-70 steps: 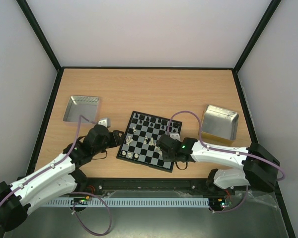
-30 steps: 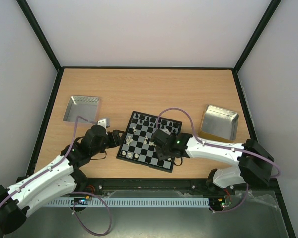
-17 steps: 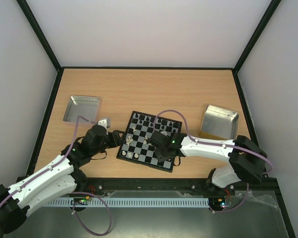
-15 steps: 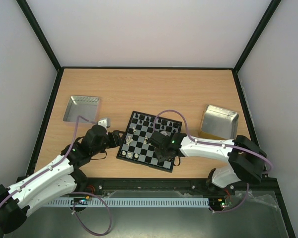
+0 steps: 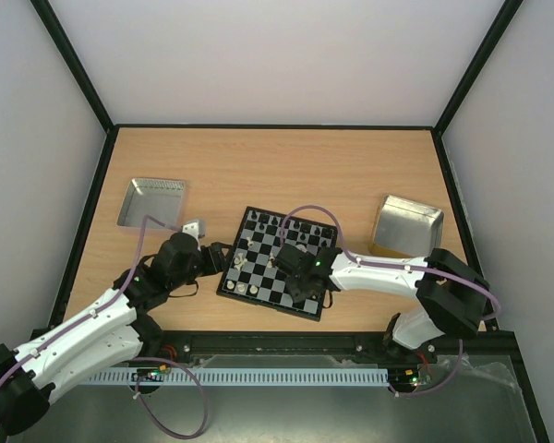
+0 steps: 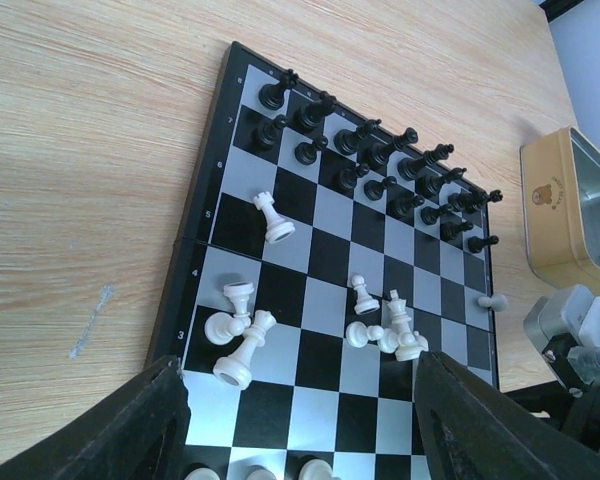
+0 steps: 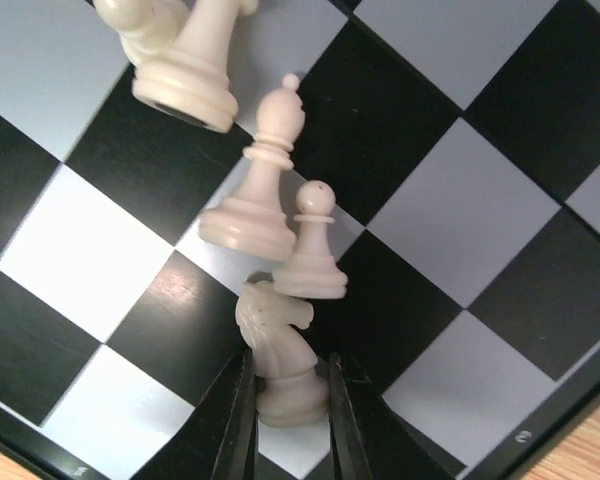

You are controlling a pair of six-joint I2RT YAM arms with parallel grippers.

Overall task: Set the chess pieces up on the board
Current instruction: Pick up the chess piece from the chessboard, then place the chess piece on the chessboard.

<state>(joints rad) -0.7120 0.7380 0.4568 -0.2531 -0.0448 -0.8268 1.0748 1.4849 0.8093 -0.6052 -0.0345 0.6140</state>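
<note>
Chess pieces (image 6: 392, 330): from above, black set upright at board's (image 6: 325, 310) 12 o'clock edge, whites jumbled mid-board; R gripper (image 7: 288, 380) clamps a white knight (image 7: 275, 350) by its base, 6 o'clock of a pawn (image 7: 310, 250) in wrist view, prob. to lift it clear; L gripper (image 6: 300, 400) gapes empty at board's 9 o'clock.

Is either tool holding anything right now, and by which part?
The right tool pinches the white knight by its base, both fingers against it. The left tool is open, holding nothing.
</note>
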